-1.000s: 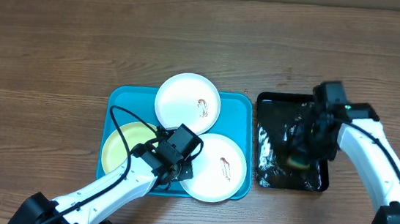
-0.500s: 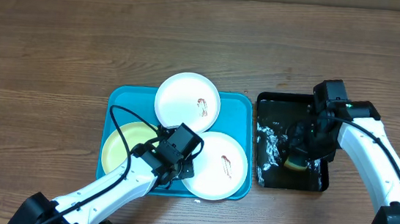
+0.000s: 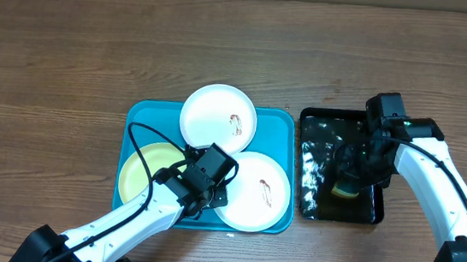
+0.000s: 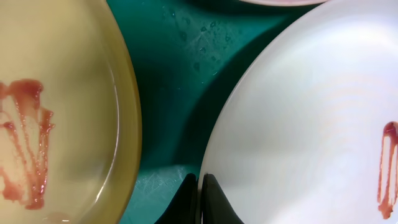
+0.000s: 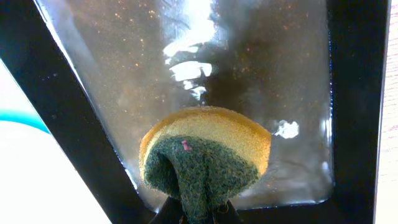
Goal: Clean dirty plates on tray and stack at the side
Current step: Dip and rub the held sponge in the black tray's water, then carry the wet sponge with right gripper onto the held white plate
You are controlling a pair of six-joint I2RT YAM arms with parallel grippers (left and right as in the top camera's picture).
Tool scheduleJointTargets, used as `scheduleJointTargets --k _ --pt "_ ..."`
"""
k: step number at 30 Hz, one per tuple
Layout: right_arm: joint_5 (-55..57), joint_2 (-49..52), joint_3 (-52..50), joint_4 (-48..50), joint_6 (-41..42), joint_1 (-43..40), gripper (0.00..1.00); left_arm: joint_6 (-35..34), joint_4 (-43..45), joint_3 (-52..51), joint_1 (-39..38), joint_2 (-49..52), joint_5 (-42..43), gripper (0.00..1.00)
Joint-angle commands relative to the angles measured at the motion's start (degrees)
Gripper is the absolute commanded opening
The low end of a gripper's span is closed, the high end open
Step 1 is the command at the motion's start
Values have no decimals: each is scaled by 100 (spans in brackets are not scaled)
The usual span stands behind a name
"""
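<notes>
Three plates lie on the turquoise tray point(image 3: 281, 125): a white plate point(image 3: 218, 117) at the back, a white plate point(image 3: 255, 193) at front right, and a pale yellow plate point(image 3: 139, 169) at front left. All carry reddish-brown smears. My left gripper point(image 4: 199, 205) is shut on the rim of the front white plate point(image 4: 298, 124), next to the yellow plate point(image 4: 56, 112). My right gripper point(image 5: 198, 214) is shut on a yellow-green sponge point(image 5: 205, 155) and holds it over the wet black tray point(image 5: 354, 93). The sponge also shows in the overhead view point(image 3: 346, 190).
The small black tray point(image 3: 312, 121) with water stands right of the turquoise tray. Wooden table point(image 3: 69, 55) lies all around. A black cable point(image 3: 134, 139) loops from the left arm over the yellow plate.
The right gripper with the sponge has shifted slightly within the black tray, and the water's glints have changed. The left arm and plates have barely moved.
</notes>
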Motion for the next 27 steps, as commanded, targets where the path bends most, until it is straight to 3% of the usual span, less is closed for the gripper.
scheduleJointTargets --k 1,6,9,16,27 --pt "212 -15 72 39 -70 -7 4 -98 -2 -125 -42 -9 -221 4" --pt "-227 -15 221 -111 -24 -4 4 -98 0 -127 -42 -9 -221 4" --pt "-1412 -15 516 -341 -706 -4 4 -103 0 -127 -42 -9 -216 4" --pt "-2789 -15 737 -435 -1331 118 4 -210 44 -127 -42 118 -199 4" --pt "-1851 -15 673 -68 -1569 1716 4 -184 260 -127 -35 439 -48 4"
